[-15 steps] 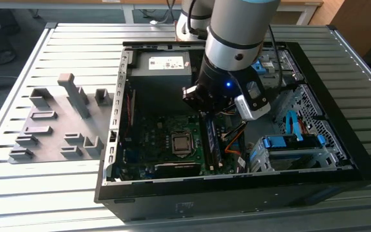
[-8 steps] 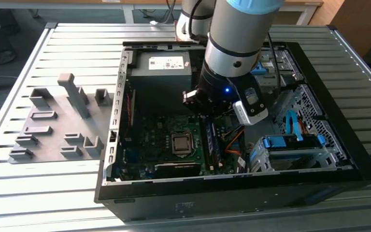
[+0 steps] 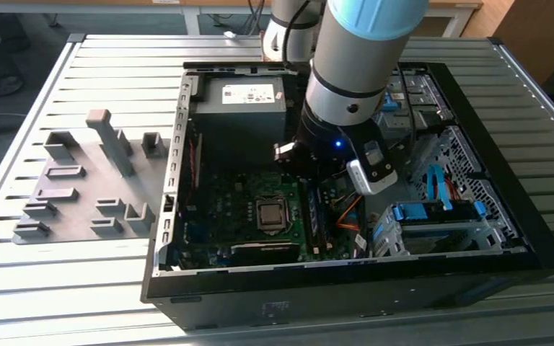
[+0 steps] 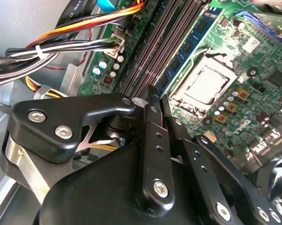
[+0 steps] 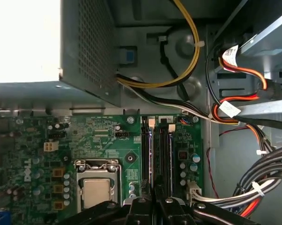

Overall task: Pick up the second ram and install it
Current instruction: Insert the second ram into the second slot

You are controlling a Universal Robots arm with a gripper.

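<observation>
Gripper [image 4: 158, 95] low inside the open computer case [image 3: 537, 238], its claw clenched with the two tips almost touching, right over the memory slots [image 5: 145, 154]. The second ram [image 4: 193, 40] stands on edge in the slot row beside the processor socket [image 4: 202, 86], its black chips facing the socket; whether the tips press on a stick I cannot tell. Room is tight: the power supply box [image 5: 85, 61] walls off one end of the slots, and the cable bundle [image 5: 267, 173] crowds the far side just beside the board's edge. In the exterior view the arm [image 3: 354, 65] comes down between the power supply and the drive cage [image 3: 441, 223]. The grey holder blocks [image 3: 94, 187] sit outside on the slatted table [image 3: 84, 288], right beside the case. White tags [image 5: 230, 56] on the cables carry print too small to read.
</observation>
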